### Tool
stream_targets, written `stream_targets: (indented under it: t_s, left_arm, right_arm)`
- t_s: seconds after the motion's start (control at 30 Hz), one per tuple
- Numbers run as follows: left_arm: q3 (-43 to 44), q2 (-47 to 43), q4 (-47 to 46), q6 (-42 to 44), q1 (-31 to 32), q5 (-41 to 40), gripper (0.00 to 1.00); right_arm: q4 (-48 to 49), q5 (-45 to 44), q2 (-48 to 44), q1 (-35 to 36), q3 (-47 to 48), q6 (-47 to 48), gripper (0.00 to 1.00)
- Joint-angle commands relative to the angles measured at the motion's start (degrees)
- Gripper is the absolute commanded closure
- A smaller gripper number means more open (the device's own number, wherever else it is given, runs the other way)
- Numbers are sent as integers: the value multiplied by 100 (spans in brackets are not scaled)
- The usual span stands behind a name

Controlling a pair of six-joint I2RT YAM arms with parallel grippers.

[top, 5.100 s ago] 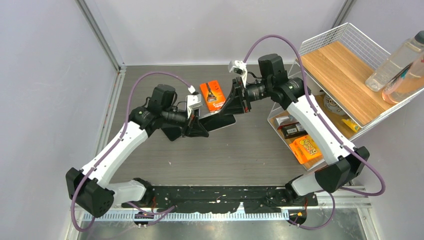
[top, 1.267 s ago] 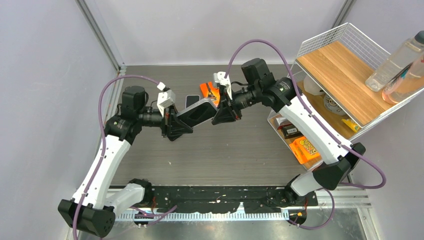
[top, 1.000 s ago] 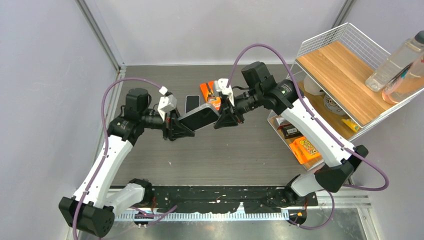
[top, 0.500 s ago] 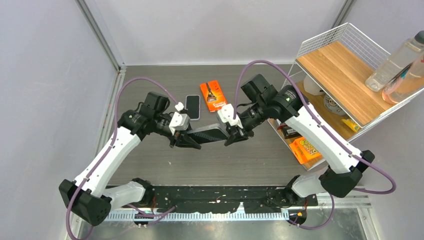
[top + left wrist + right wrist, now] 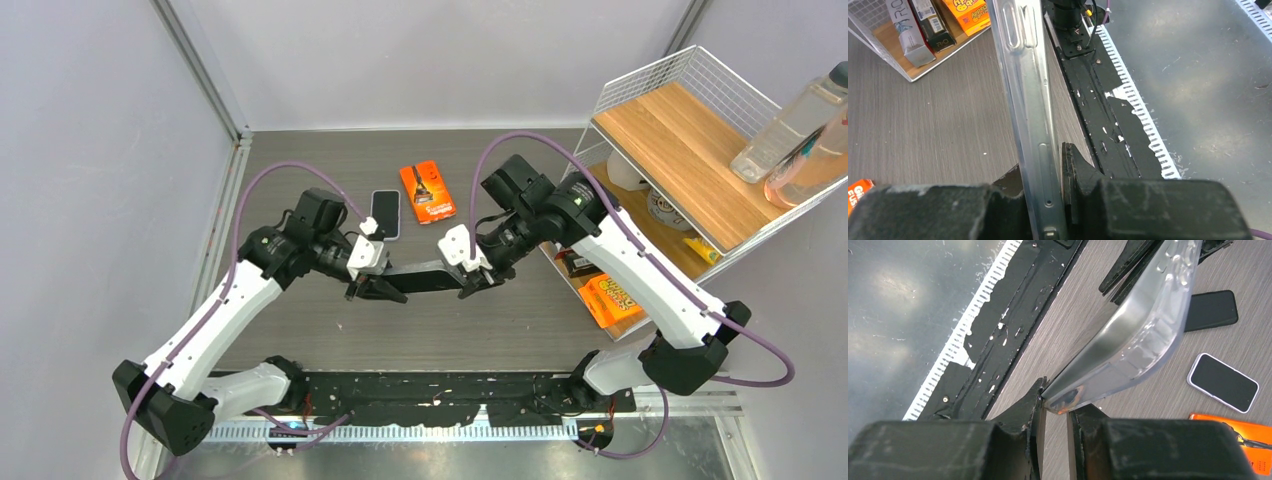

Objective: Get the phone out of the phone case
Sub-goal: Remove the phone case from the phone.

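The left fingers are pinched nearly closed on one end of the clear phone case. The right fingers are closed just as tightly on a corner at the opposite end. The case spans the gap between the two pairs and is held off the tabletop. It sits edge-on to the left fingers, and a phone is still inside it.

A second, black phone lies flat on the tabletop, out of the case, below it and just past the far end from the right fingers. A third phone with a pale rim lies face up beyond the fingers, well apart from both pairs. An orange packet lies just beside it. Out past the right fingers, a wire rack holds small boxes on its lower level.
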State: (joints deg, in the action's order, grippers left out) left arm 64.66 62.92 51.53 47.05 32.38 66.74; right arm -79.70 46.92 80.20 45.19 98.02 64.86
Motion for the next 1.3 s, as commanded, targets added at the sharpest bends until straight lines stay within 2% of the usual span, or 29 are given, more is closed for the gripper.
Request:
stream_targets:
  t_s: [0.0, 0.33, 0.43, 0.5, 0.53, 0.63, 0.77, 1.0, 1.27]
  left_arm:
    - [-239, -74, 905, 384, 441, 23, 100]
    - [-77, 132, 1231, 700, 603, -109, 100]
    - [-92, 89, 1169, 690, 603, -269, 100]
    - [-107, 42, 1115, 639, 607, -439, 100]
    - [-116, 19, 1037, 518, 603, -568, 100]
    - [-150, -84, 781, 219, 575, -922, 100]
    - [-241, -293, 362, -144, 129, -793, 100]
    - [-243, -523, -286, -692, -754, -461, 100]
    - [-381, -593, -810, -1114, -997, -492, 100]
  right_arm:
    - [1054, -146, -116, -87, 562, 334, 95]
    - [811, -215, -63, 141, 726, 531, 95]
    - [1172, -459, -74, 148, 679, 92, 94]
    - [1732, -913, -108, 144, 553, -586, 94]
    - [2077, -1203, -123, 121, 453, -1003, 92]
    - [2545, -1627, -202, 19, 265, -1721, 72]
    - [2802, -1983, -464, -45, -38, -2028, 54]
    - [2439, -1917, -969, -112, -158, -1970, 43]
    - [2010, -913, -1087, -211, 13, -1833, 43]
